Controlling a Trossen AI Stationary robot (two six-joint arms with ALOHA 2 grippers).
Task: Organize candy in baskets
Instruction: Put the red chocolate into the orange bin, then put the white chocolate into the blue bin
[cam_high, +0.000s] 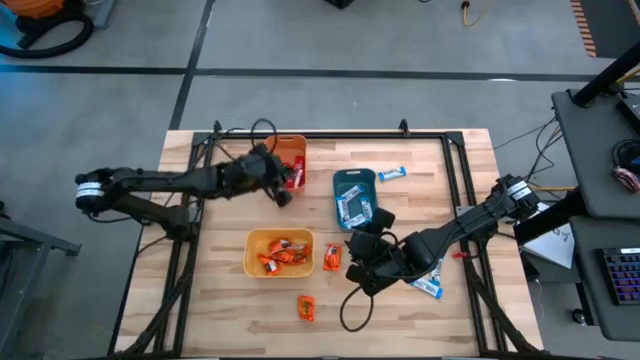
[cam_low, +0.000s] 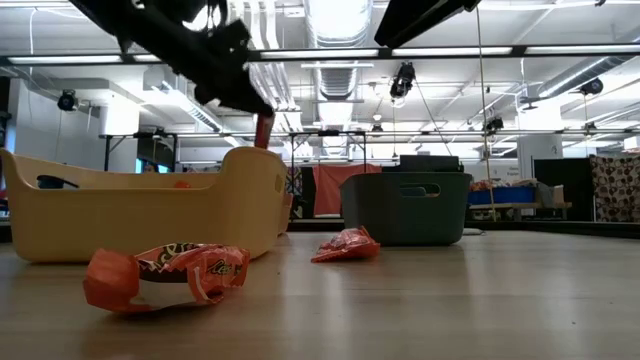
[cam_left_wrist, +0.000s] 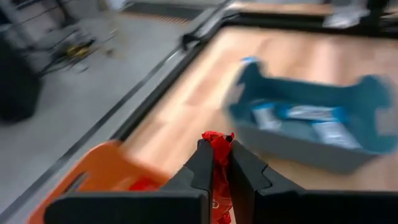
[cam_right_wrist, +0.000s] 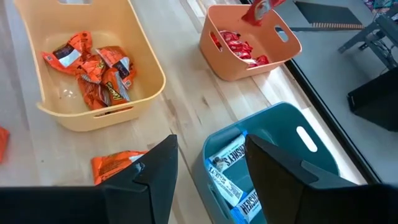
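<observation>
An orange candy (cam_low: 165, 275) lies nearest the low camera, alone at the near edge of the table (cam_high: 420, 310). A second orange candy (cam_high: 331, 257) lies a little farther in, just right of the yellow basket (cam_high: 252, 262). That basket holds a heap of orange candies (cam_right_wrist: 93, 68), too tangled to count.

The right gripper (cam_right_wrist: 205, 171) hovers right of the yellow basket, over the near end of the teal basket (cam_high: 340, 187), its fingers spread with nothing between them. The second orange candy lies just left of it. From above, the arm covers part of a blue-and-white candy (cam_high: 428, 286) lying on the table to the right; how many lie there cannot be told.

In the teal basket at least three blue-and-white candies (cam_right_wrist: 227, 180) show. One more blue-and-white candy (cam_high: 391, 174) lies on the table just right of that basket's far end.

Farthest off, the left gripper (cam_left_wrist: 217, 149) hangs over the orange basket (cam_high: 296, 148) at the far edge, pinching a red candy (cam_left_wrist: 219, 142) between its fingers, above the basket's right side. Red candies (cam_right_wrist: 239, 46) lie inside the basket, number unclear.

There are three baskets in all.
</observation>
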